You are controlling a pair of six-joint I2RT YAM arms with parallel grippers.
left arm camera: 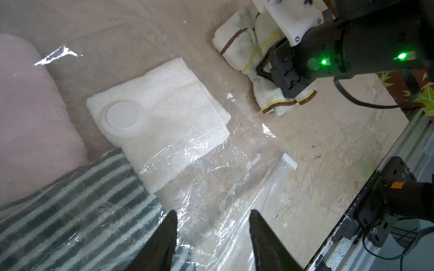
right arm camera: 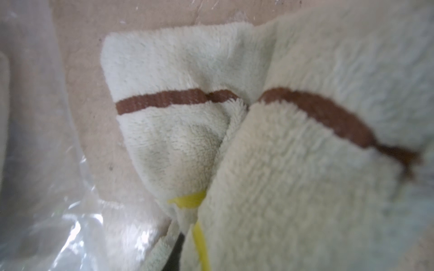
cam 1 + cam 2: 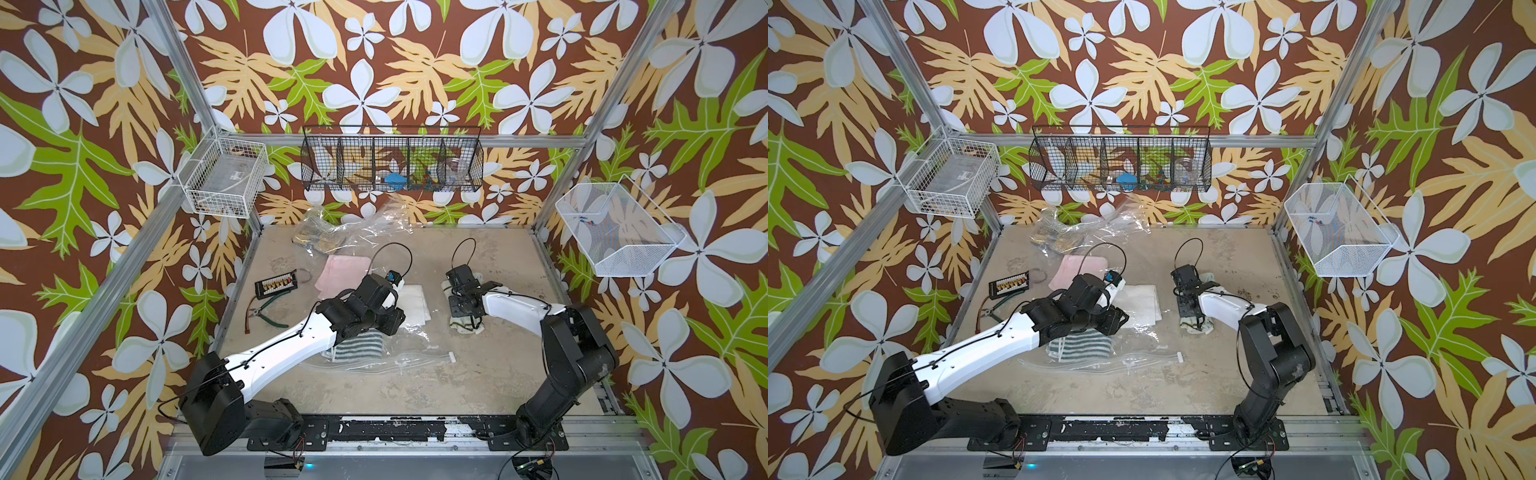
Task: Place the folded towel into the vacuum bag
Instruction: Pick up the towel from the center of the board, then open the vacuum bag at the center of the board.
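Note:
The vacuum bag (image 1: pixel 211 164) lies flat mid-table, with its round white valve cap (image 1: pixel 123 118) over a white towel (image 3: pixel 415 303). Its zip strip ends in a small white slider (image 3: pixel 451 356) (image 1: pixel 290 162). A green-striped towel (image 3: pixel 359 345) shows through the film. My left gripper (image 1: pixel 213 213) hangs open well above the film beside that striped towel, with nothing between its fingers. To the right of the bag lies the folded towel (image 3: pixel 469 326) (image 2: pixel 293 187), cream with brown and yellow stripes. My right gripper (image 3: pixel 460 309) is pressed down into it, with cloth bunched in the jaws.
A pink towel (image 3: pixel 343 270) lies behind the white one. Pliers (image 3: pixel 266 313) and a black terminal board (image 3: pixel 276 284) sit at the left. Crumpled clear plastic (image 3: pixel 345 228) is piled at the back wall. Wire baskets (image 3: pixel 392 162) hang on the walls.

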